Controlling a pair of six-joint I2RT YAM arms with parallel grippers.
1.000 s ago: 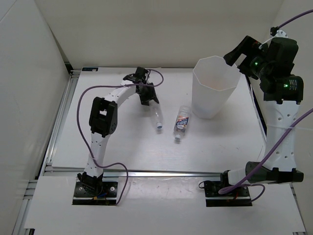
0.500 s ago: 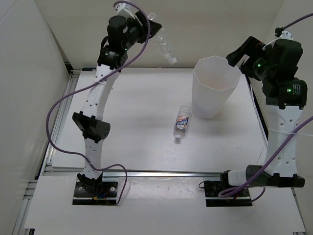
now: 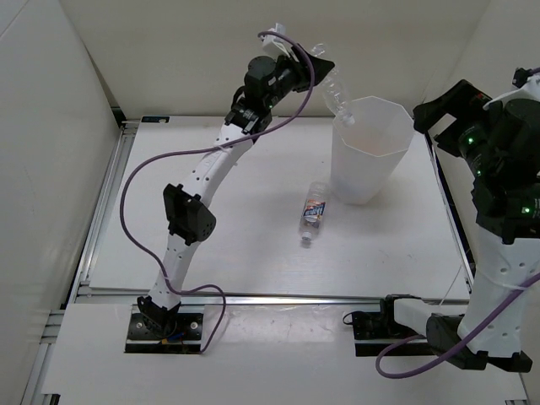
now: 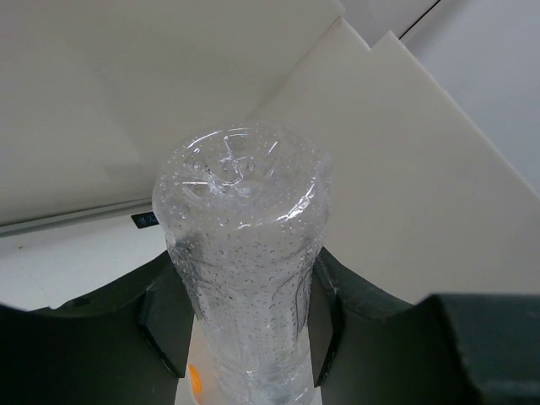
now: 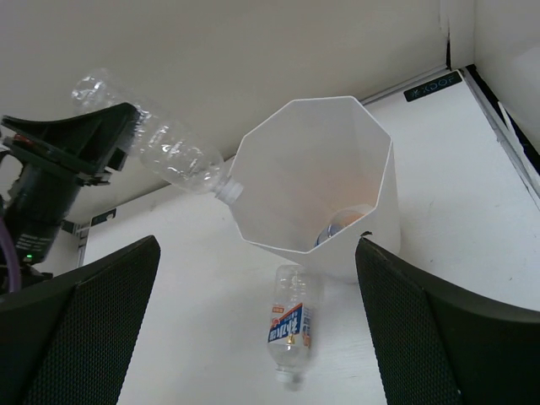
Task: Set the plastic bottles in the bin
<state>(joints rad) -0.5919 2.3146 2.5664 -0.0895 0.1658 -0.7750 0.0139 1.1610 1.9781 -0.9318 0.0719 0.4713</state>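
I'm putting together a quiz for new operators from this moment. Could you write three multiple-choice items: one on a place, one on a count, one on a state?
1. Where is the labelled bottle?
A) lying on the table in front of the bin
B) inside the bin
C) standing upright on the bin's rim

2. How many bottles lie on the table?
A) none
B) one
C) three

3. The jaws of the left arm are:
A) open and empty
B) out of every view
C) shut on the slim clear bottle

Answers:
1 A: the top view shows it on its side near the bin's base.
2 B: only the labelled bottle lies there.
3 C: the left wrist view shows both jaws against the bottle's sides.
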